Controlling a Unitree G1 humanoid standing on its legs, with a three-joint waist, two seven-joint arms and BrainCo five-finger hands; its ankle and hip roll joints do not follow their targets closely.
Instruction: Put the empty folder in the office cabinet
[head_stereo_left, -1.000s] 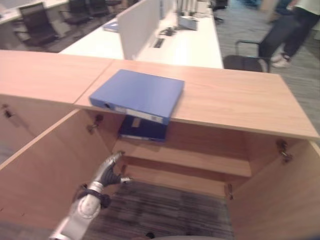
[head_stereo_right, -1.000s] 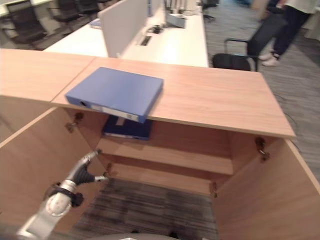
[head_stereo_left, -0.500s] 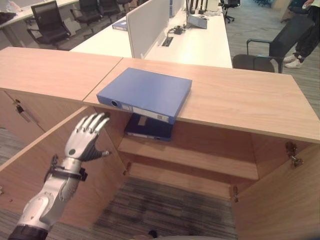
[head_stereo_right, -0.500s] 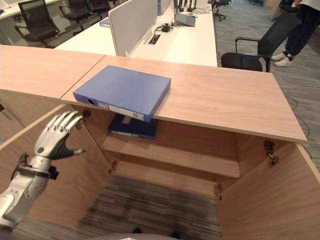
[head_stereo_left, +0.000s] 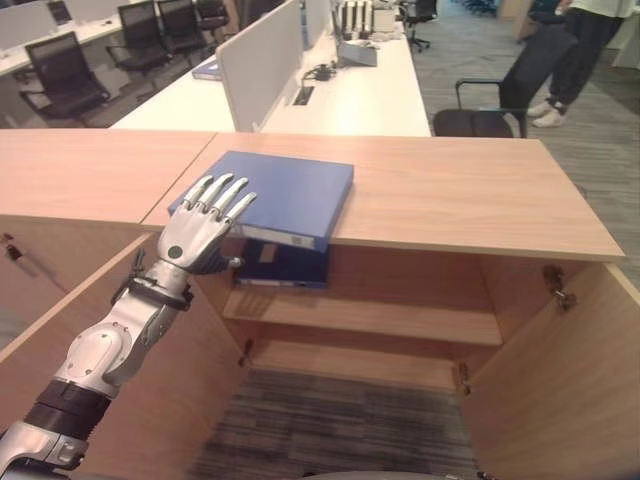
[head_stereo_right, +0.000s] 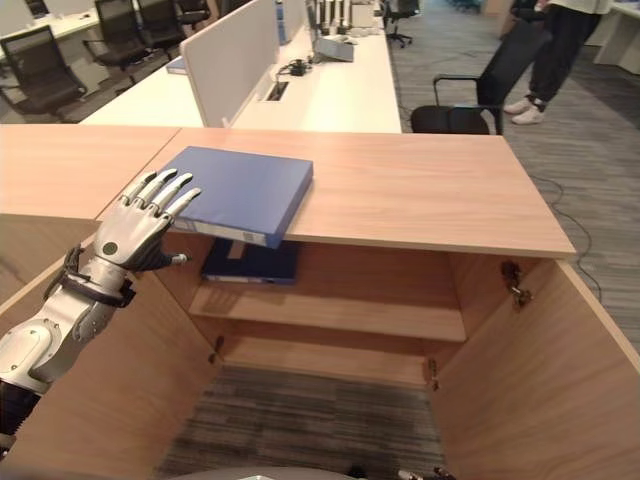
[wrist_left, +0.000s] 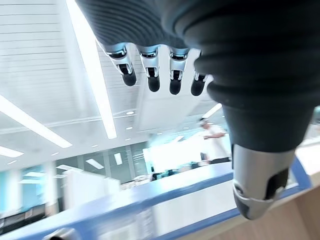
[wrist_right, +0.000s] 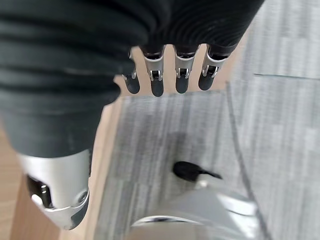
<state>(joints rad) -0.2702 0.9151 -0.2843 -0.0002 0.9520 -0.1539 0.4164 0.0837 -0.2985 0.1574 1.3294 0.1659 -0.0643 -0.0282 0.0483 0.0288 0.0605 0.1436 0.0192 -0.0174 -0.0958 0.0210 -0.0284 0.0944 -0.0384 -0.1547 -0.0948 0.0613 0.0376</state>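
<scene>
The left robot hand (head_stereo_left: 198, 235), fingers spread, hovers at the near-left corner of the folder (head_stereo_left: 270, 196), which lies flat on the counter (head_stereo_left: 470, 195).

Bright, even ceiling strip lighting; eye views sharp, wrist views blurred.

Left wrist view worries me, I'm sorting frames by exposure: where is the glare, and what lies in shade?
Left wrist view: ceiling light strips glare white behind the left hand. Left eye view: evenly lit cabinet top; the folder on the shelf beneath lies in shade.
</scene>
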